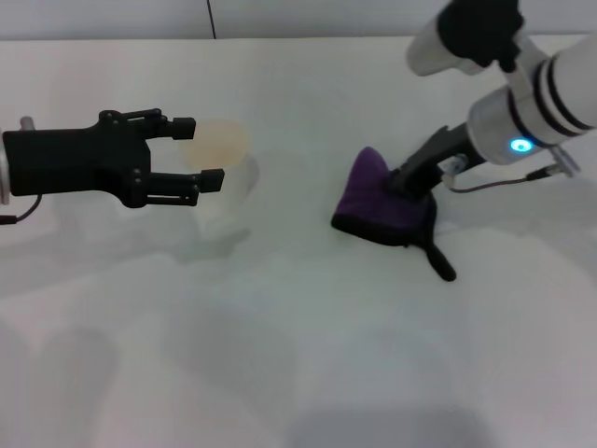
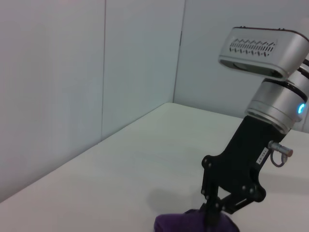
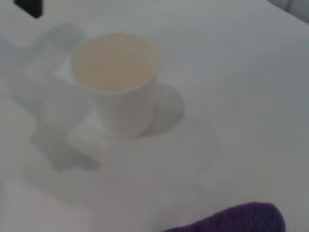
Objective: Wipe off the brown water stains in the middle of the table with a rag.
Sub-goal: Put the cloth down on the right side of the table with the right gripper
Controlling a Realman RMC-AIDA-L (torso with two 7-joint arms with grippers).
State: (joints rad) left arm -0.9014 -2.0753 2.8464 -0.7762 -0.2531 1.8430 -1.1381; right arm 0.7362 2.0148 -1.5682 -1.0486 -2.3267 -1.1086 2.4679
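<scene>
The dark purple rag (image 1: 378,203) lies bunched on the white table (image 1: 298,355) at centre right, its black tail (image 1: 438,261) trailing toward me. My right gripper (image 1: 403,182) comes down on the rag's right side and is shut on it. The left wrist view shows that gripper (image 2: 212,211) pinching the top of the rag (image 2: 193,224). A purple edge of the rag (image 3: 236,220) shows in the right wrist view. My left gripper (image 1: 201,152) hovers open at the left, away from the rag. The brown water stains are not visible in any view.
A translucent white cup (image 1: 227,191) with pale beige contents stands just beyond my left gripper's fingertips. In the right wrist view the cup (image 3: 116,82) is a short way from the rag. White walls (image 2: 72,72) border the table's far side.
</scene>
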